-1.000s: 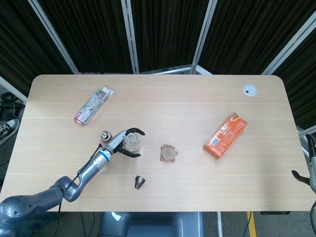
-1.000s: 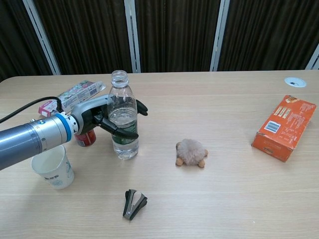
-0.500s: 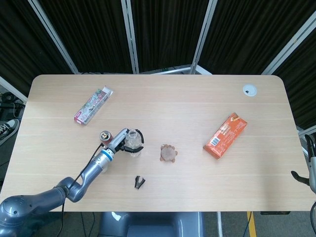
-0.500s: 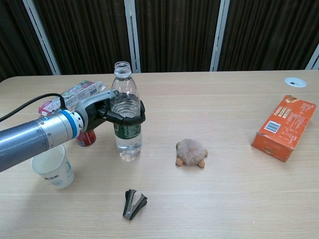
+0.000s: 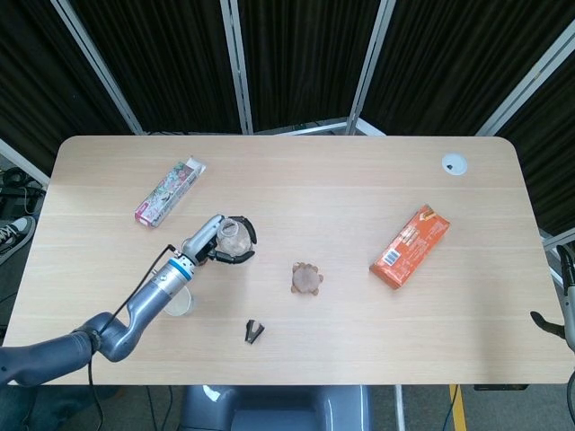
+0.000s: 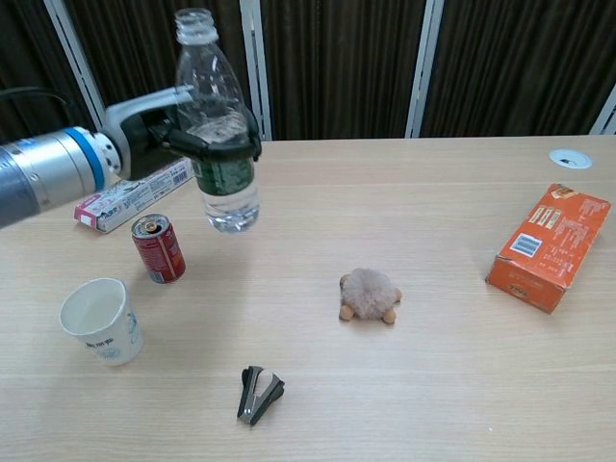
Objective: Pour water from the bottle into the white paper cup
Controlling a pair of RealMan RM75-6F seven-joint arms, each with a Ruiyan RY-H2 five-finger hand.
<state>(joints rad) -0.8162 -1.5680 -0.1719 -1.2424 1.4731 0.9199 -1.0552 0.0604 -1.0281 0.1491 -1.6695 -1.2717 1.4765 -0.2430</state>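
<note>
Above the pale wooden surface (image 6: 433,385) our left hand (image 6: 159,130) wraps its fingers round the clear plastic water bottle (image 6: 217,125), held upright and uncapped so nothing spills before tipping; the white paper cup (image 6: 101,320) stands below-left, open and waiting.

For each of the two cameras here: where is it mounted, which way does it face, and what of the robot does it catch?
Head view: high above the near edge, looking down on the table; left arm and left hand, right hand at the edge.
Chest view: low, facing across the table; only the left hand with forearm.
Both show the lifted bottle, white paper cup, soda can.
</note>
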